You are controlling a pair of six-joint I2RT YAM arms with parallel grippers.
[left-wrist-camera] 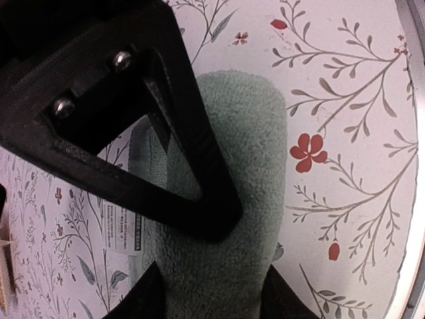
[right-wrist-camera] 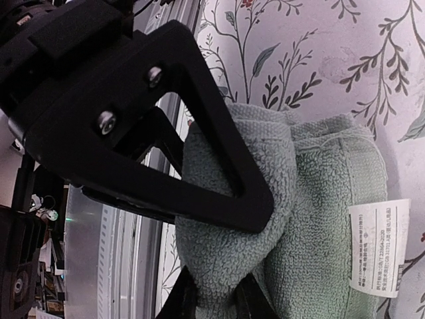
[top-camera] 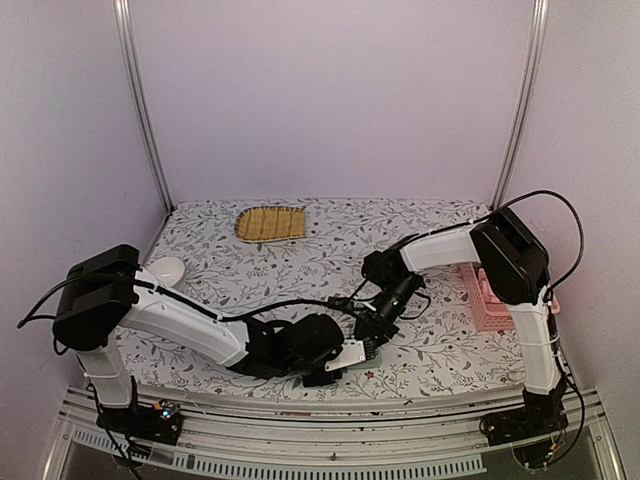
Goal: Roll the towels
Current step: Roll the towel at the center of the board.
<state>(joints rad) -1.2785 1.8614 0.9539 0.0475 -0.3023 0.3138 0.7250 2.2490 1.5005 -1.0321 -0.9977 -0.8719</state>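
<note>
Green towel (left-wrist-camera: 246, 153) is at the near edge of the tabletop (top-camera: 300, 270), roughly centre, between the two arms. Both wrists converge on it, so the top view shows little more than a sliver of it.

Left tool (left-wrist-camera: 216, 262): jaws about half apart, straddling the towel where it's a thick roll. Upper finger lies on the pile, and the lower one is mostly buried under the roll. Reads as a grip on the roll.

Right tool (right-wrist-camera: 232, 259): jaws nearly closed, pinching a thick fold of the same towel at the end nearest the tabletop's edge rail. Upper finger presses into the terry, with cloth bunched up between the two fingers. Next to the pinch the towel lies in two fat lobes. White care label (right-wrist-camera: 380, 246) faces up on the lobe farther from the pinch.

Pink basket (top-camera: 488, 300) is at the right side of the tabletop, partly hidden by the right arm, well apart from the green towel.

Woven mat (top-camera: 270, 223) lies flat at the far edge, away from both arms.
</note>
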